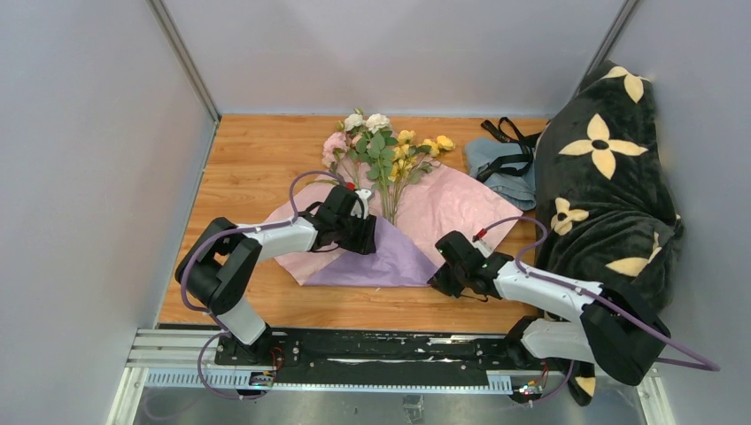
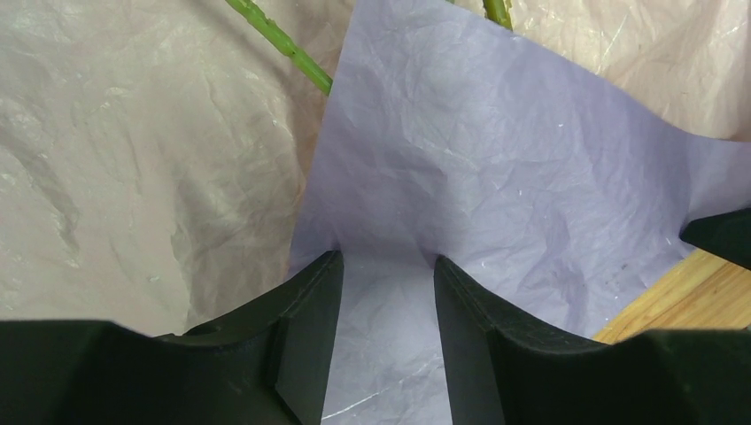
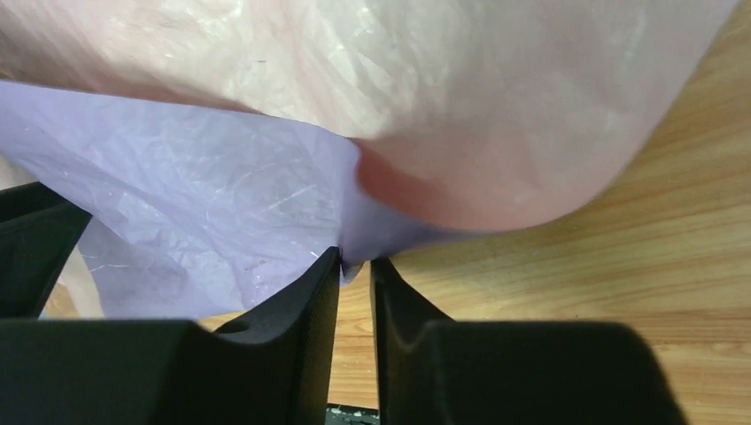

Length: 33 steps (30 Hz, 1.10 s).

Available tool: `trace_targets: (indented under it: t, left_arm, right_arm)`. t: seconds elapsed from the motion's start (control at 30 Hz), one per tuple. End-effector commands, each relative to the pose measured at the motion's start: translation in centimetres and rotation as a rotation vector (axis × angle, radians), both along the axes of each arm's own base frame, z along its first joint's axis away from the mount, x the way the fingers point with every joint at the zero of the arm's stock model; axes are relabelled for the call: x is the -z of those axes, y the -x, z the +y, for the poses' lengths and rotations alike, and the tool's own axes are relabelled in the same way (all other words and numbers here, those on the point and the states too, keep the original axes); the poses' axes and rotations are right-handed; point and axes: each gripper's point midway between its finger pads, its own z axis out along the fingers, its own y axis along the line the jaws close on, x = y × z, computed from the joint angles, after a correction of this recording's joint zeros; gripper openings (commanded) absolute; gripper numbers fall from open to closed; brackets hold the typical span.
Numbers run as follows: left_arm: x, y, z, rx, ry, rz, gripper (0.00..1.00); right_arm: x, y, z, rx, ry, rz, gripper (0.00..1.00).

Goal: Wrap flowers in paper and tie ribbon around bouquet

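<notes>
The flowers lie at the back, stems running down onto the paper, which is spread pale-pink face up. Its near part is folded over, showing a lavender triangle. My left gripper sits on the fold's left edge; its jaws stand apart with flat lavender paper between and beyond them. My right gripper is at the fold's near right corner. Its jaws leave a narrow gap, with the paper's corner reaching in between the tips. The black ribbon lies at the back right.
A grey-blue folded cloth lies under the ribbon. A black blanket with cream flower shapes fills the right side. Grey walls close in the left, back and right. The arms' base rail runs along the near edge.
</notes>
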Motion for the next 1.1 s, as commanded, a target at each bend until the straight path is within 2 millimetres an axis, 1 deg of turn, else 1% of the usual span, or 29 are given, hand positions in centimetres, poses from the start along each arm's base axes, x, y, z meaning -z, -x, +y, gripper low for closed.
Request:
trace_targets:
  t: [0.0, 0.07, 0.1, 0.17, 0.23, 0.3, 0.37, 0.47, 0.53, 0.57, 0.6, 0.63, 0.73, 0.8, 0.87, 0.97, 1.03, 1.07]
  left_arm:
    - [1.6, 1.0, 1.3, -0.014, -0.065, 0.044, 0.54]
    - [2.0, 1.1, 1.4, -0.014, -0.074, 0.055, 0.55]
    - [2.2, 1.1, 1.5, -0.014, -0.081, 0.057, 0.56]
    - [2.4, 0.9, 1.8, -0.020, -0.102, 0.051, 0.56]
    - [2.7, 0.5, 2.2, -0.033, -0.123, 0.040, 0.57]
    - [2.9, 0.3, 2.5, -0.039, -0.141, 0.037, 0.57]
    - [3.1, 0.1, 2.5, -0.040, -0.151, 0.036, 0.58]
    - [3.4, -0.3, 2.9, -0.041, -0.174, 0.023, 0.58]
    - [3.7, -0.5, 3.0, -0.040, -0.192, 0.021, 0.58]
    - [3.9, -0.7, 3.1, -0.041, -0.198, 0.020, 0.58]
    - [4.0, -0.7, 3.1, -0.037, -0.203, 0.022, 0.58]
    - [4.1, -0.7, 3.2, -0.034, -0.208, 0.023, 0.58]
    - [4.3, -1.1, 3.4, -0.033, -0.220, 0.021, 0.58]
    - [4.5, -1.4, 3.6, -0.032, -0.229, 0.015, 0.58]
    - [4.7, -1.7, 3.9, -0.038, -0.235, 0.017, 0.58]
    - [4.9, -1.7, 4.1, -0.037, -0.229, 0.031, 0.58]
    - [4.9, -1.8, 4.2, -0.042, -0.215, 0.045, 0.58]
    - [4.8, -1.8, 4.1, -0.039, -0.202, 0.052, 0.57]
  right_arm:
    - [4.1, 2.4, -5.5, 0.008, 0.266, 0.081, 0.18]
    - [3.4, 1.4, -5.5, -0.046, 0.314, 0.044, 0.10]
    - [2.7, 0.7, -5.7, -0.096, 0.360, 0.021, 0.05]
    - [1.7, -0.3, -6.5, -0.132, 0.447, -0.019, 0.00]
    - [0.1, -1.7, -6.9, -0.201, 0.529, -0.090, 0.00]
    - [-1.5, -2.7, -6.7, -0.271, 0.592, -0.165, 0.00]
    - [-3.0, -3.3, -6.3, -0.347, 0.658, -0.222, 0.00]
    - [-5.2, -3.8, -4.8, -0.479, 0.770, -0.306, 0.00]
    - [-6.4, -4.0, -3.6, -0.581, 0.867, -0.358, 0.00]
    - [-7.2, -4.1, -2.6, -0.642, 0.915, -0.389, 0.00]
    - [-7.6, -3.9, -1.6, -0.709, 0.958, -0.414, 0.00]
    - [-8.0, -4.0, -1.0, -0.756, 1.006, -0.429, 0.00]
    - [-8.6, -3.7, 1.7, -0.919, 1.129, -0.492, 0.00]
    - [-8.7, -3.5, 3.7, -1.005, 1.174, -0.545, 0.00]
    - [-8.6, -3.0, 6.4, -1.139, 1.165, -0.626, 0.00]
    - [-8.5, -2.0, 10.8, -1.292, 1.063, -0.774, 0.00]
    - [-8.3, -1.7, 12.5, -1.395, 1.034, -0.843, 0.00]
    - [-8.3, -1.7, 13.1, -1.410, 1.026, -0.866, 0.00]
